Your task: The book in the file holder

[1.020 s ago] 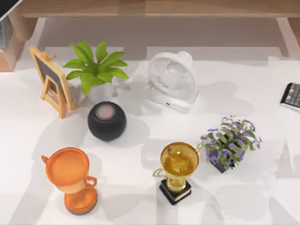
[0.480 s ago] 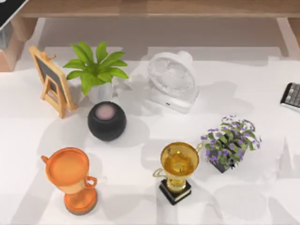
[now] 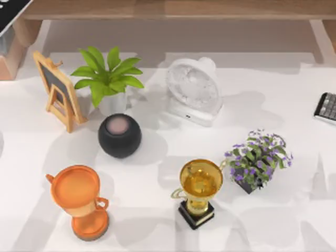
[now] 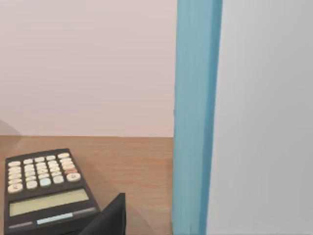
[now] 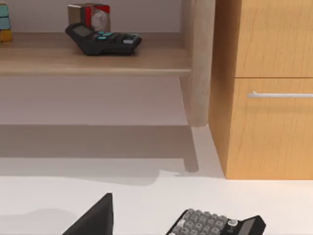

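Close to the left wrist camera stands a tall blue band (image 4: 195, 117) with a pale grey face (image 4: 266, 117) beside it; I cannot tell whether this is the book or the file holder. A dark part of my left gripper (image 4: 111, 219) shows low in that view, over a wooden surface with a black calculator (image 4: 44, 188). In the top view a dark slab with a white edge (image 3: 11, 14) pokes in at the far left corner. A dark part of my right gripper (image 5: 95, 218) hangs above the white table near a grey-keyed calculator (image 5: 215, 226).
On the table stand a chalkboard easel (image 3: 56, 89), green plant (image 3: 107, 79), white fan (image 3: 193, 90), black speaker (image 3: 119, 135), orange trophy (image 3: 79, 199), gold trophy (image 3: 198, 190), purple flower pot (image 3: 257, 160) and calculator (image 3: 326, 107). A wooden shelf (image 3: 173, 9) and cabinet (image 5: 266, 88) line the back.
The dark slab at the top view's far left corner has slid further into view, and shadows at the table's left edge have shifted. The table's objects have not moved.
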